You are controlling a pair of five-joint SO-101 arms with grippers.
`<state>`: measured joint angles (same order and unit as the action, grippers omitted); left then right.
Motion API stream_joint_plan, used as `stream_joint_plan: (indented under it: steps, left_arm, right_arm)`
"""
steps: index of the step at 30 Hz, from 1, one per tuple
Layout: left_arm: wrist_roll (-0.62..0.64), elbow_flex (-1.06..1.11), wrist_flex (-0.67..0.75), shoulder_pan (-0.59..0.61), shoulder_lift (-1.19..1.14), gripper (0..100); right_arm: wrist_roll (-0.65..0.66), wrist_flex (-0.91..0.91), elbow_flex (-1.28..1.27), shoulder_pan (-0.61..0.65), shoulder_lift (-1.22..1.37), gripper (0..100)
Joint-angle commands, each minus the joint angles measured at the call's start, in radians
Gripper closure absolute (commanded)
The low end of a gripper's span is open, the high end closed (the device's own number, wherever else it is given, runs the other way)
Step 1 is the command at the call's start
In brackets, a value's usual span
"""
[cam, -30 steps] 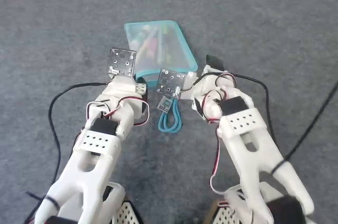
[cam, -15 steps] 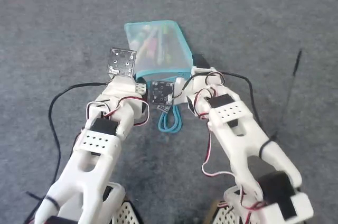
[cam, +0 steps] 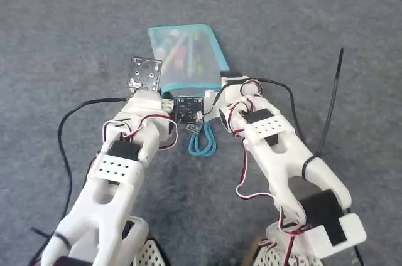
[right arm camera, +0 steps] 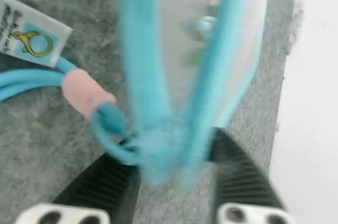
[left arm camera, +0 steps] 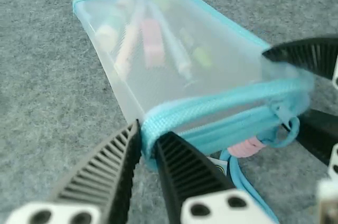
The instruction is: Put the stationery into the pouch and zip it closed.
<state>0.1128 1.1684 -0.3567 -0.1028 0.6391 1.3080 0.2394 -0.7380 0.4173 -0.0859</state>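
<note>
High view. The pouch (cam: 188, 59), clear with a teal border, rests on the grey table (cam: 63, 40) with its zip edge held up. Coloured stationery (cam: 179, 49) shows through its wall. The left arm (cam: 116, 172) ends at the pouch's zip edge at one corner. The right arm (cam: 276, 140) ends at the other corner of the same edge. A blue cord (cam: 202, 143) lies looped on the table just beside the zip edge, between the two arms.

Left wrist view. The left gripper (left arm camera: 146, 145) is clenched on the pouch's teal zip corner, and both fingers (left arm camera: 113, 163) pinch the fabric. Pens and markers lie inside the pouch, well back from the zip. At the far end of the zip edge the right gripper's black fingers sit one on each side of the pouch. A pink sleeve (left arm camera: 245, 147) on the cord rests against the zip edge.

Right wrist view. The right gripper (right arm camera: 174, 166) is closing on the pouch's zip end, which fills the gap between its fingers (right arm camera: 105, 182). A small blue ring (right arm camera: 108, 123) hangs off the pouch beside one finger. A paper label (right arm camera: 31, 28) lies on the cord nearby.
</note>
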Motion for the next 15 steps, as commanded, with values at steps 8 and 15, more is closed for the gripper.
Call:
stream_joint_plan:
  steps: [8,15]
  left_arm:
    - [0.011,-0.016,0.025,-0.005,0.044,99]
    - [0.012,-0.125,-0.095,0.074,0.109,87]
  right_arm:
    - [-0.298,0.108,0.176,-0.016,-0.062,99.1]
    - [-0.535,0.493,0.391,-0.018,-0.116,99.1]
